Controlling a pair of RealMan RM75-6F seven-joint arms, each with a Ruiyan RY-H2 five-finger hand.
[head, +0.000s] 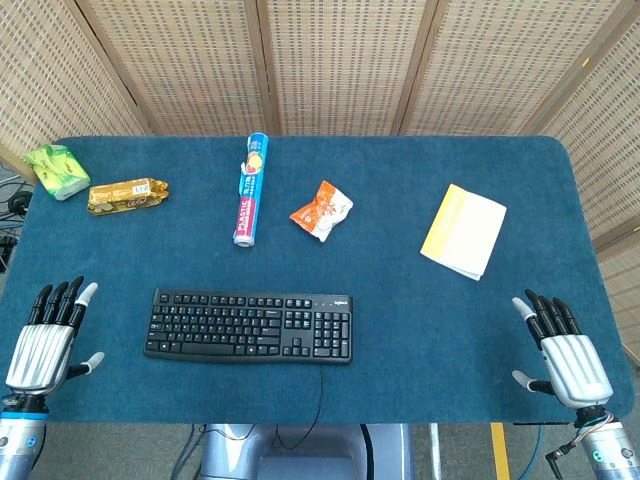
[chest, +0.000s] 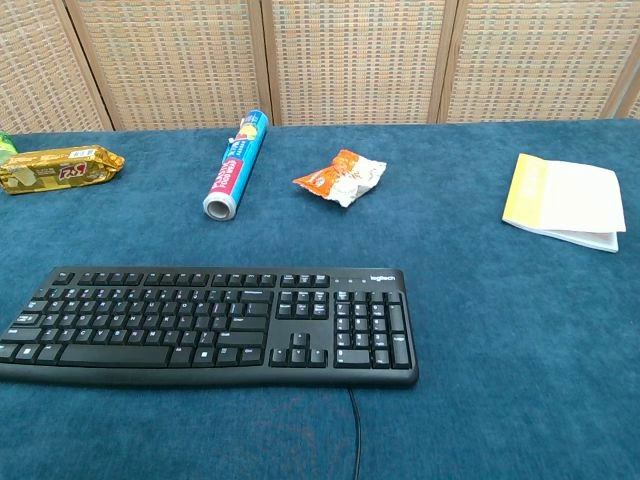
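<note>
The left robot hand (head: 42, 345) rests palm-down at the near left edge of the blue tabletop (head: 420, 320), fingers straight and slightly spread, holding nothing. The right robot hand (head: 565, 350) lies the same way at the near right edge — flat, fingers apart, empty. Neither shows in the chest view.

Between them, nearer the left robot hand but apart from it, sits a black keyboard (head: 250, 325), its cable running off the front edge. Well beyond it lie a blue roll of wrap (head: 249, 190) (lengthwise, pointing away from the robot) and just to its right a crumpled orange-and-white snack packet (head: 322, 210). At the far left are a gold biscuit pack (head: 126, 194) and a green packet (head: 56, 170) — close together. A yellow-and-white booklet (head: 464, 230) lies far right, well beyond the right robot hand.
</note>
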